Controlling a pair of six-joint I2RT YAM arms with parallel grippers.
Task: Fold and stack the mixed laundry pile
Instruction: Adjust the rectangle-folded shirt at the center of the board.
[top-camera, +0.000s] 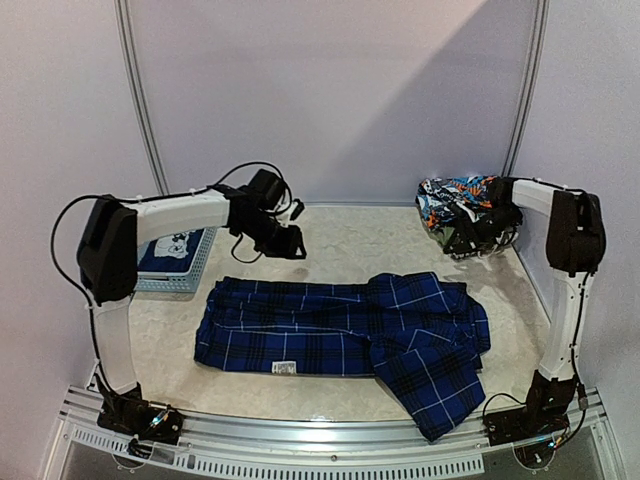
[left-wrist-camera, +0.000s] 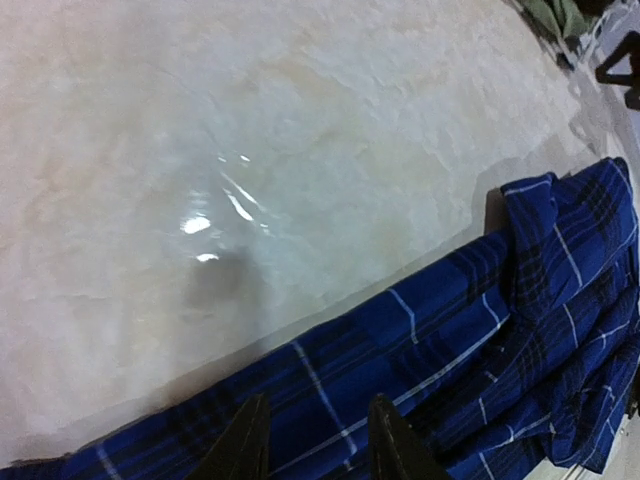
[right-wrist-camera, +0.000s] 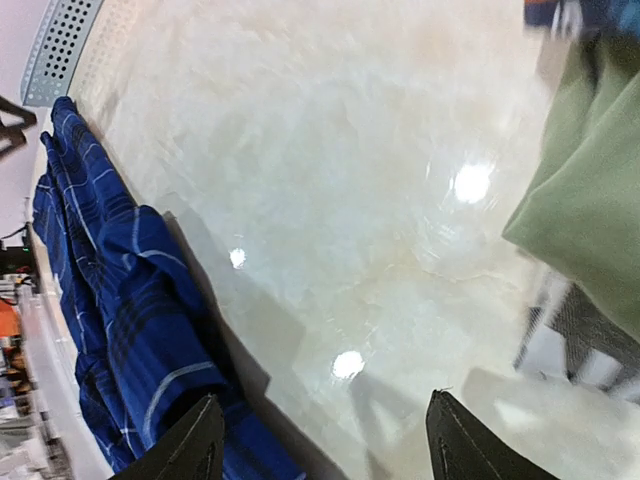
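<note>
I think I am in the middle of folding the plaid shirt (top-camera: 340, 325). It lies spread out in the middle of the table (top-camera: 350, 240), long side running from 9 o'clock to 3 o'clock. One sleeve (top-camera: 430, 395) sticks out toward 5 o'clock, and the cloth at the 3 o'clock end looks bunched up.

My left gripper (left-wrist-camera: 318, 440) hangs just over the shirt's far edge, near 11 o'clock. Its two fingers are a little way apart and hold nothing. My right gripper (right-wrist-camera: 325, 440) is up at 2 o'clock, beside the pile of clothes (top-camera: 452, 200) in the far corner. Its fingers stand wide apart and hold nothing either. A green cloth (right-wrist-camera: 590, 180) shows close to it.

The navy T-shirt (top-camera: 165, 250) sits in the basket (top-camera: 195, 270) at 9 o'clock.

Next, I guess, the sleeve has to come in onto the shirt's body. That needs a low, careful pinch on just the top layer of cloth, not the whole bunch. Both hands should lift together so the fold stays straight.
</note>
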